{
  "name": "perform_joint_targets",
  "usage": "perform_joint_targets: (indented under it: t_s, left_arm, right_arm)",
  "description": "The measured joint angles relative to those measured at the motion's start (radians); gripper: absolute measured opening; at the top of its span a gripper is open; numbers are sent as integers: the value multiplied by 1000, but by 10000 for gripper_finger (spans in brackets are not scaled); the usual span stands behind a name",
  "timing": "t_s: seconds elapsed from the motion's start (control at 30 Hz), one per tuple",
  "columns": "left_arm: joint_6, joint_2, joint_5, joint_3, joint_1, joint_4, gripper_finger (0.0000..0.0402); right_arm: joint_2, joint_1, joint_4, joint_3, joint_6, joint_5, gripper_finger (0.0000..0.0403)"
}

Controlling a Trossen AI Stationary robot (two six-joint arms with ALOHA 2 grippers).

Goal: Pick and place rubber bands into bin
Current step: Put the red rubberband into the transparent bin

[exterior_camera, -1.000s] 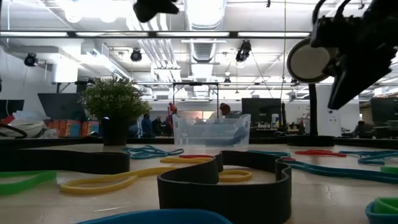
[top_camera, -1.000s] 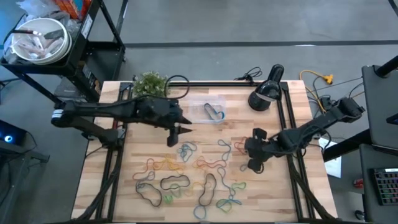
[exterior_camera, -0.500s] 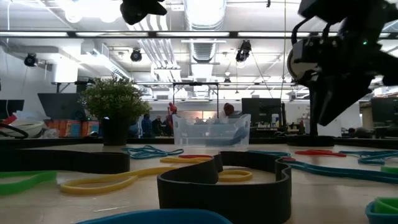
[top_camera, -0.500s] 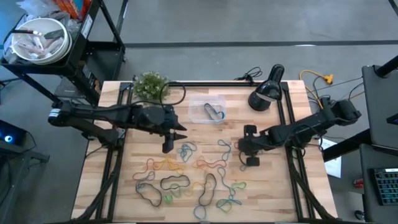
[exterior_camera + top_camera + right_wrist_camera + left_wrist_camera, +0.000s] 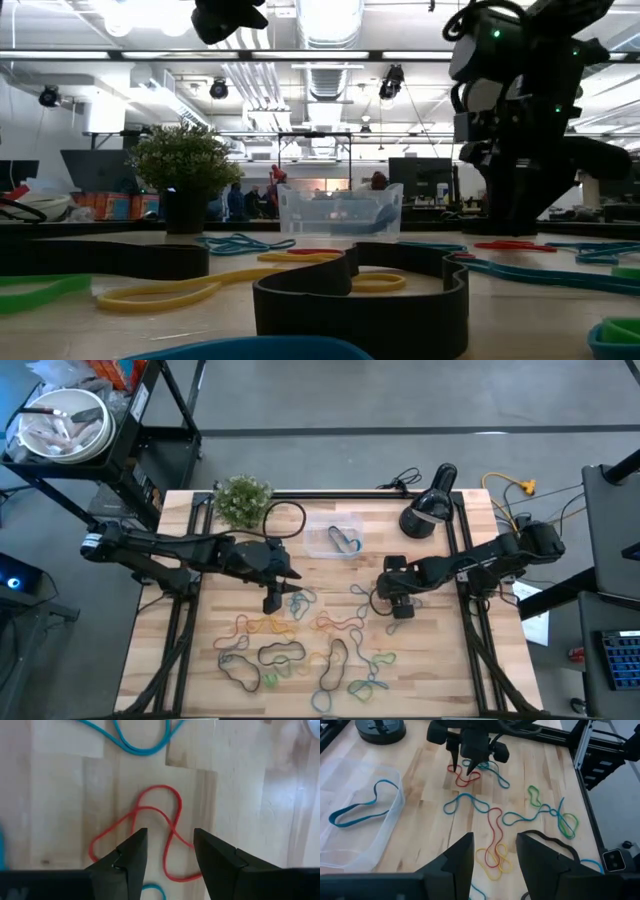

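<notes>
Many rubber bands [image 5: 300, 635] in blue, red, yellow, green and black lie flat over the near half of the wooden table. The clear bin [image 5: 318, 530] stands at the far middle with one blue band [image 5: 357, 810] inside. My right gripper [image 5: 169, 840] is open, pointing down, its fingers on either side of a red band [image 5: 465, 780] right of centre. My left gripper [image 5: 495, 845] is open and hovers above the blue and yellow bands left of centre [image 5: 272, 598].
A small potted plant [image 5: 240, 498] stands at the far left corner, and a black round lamp [image 5: 428, 510] at the far right. Black cables [image 5: 290, 510] loop along the far edge. A white bucket [image 5: 62, 422] sits on a cart off the table.
My right gripper has moved toward the table's left and down, over the red band. My left gripper has drawn back toward the table's left and near edge, away from the bin. The bands have stayed where they were.
</notes>
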Motion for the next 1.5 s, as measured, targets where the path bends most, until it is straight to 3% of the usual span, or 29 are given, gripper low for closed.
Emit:
perform_joint_targets:
  t_s: [0.53, 0.83, 1.17, 1.5]
  left_arm:
    - [-26, 0, 0, -1, 0, 1, 132]
    - [-29, 0, 0, -9, -2, 0, 132]
    - [-29, 0, 0, -9, -2, 0, 132]
    - [-29, 0, 0, -10, -2, 1, 132]
  right_arm:
    - [69, -80, 20, 12, -26, -156, 126]
    - [68, -82, 22, 11, -18, -161, 94]
    - [67, -82, 33, 10, 11, -154, 14]
    - [20, -81, 27, 13, 78, -152, 9]
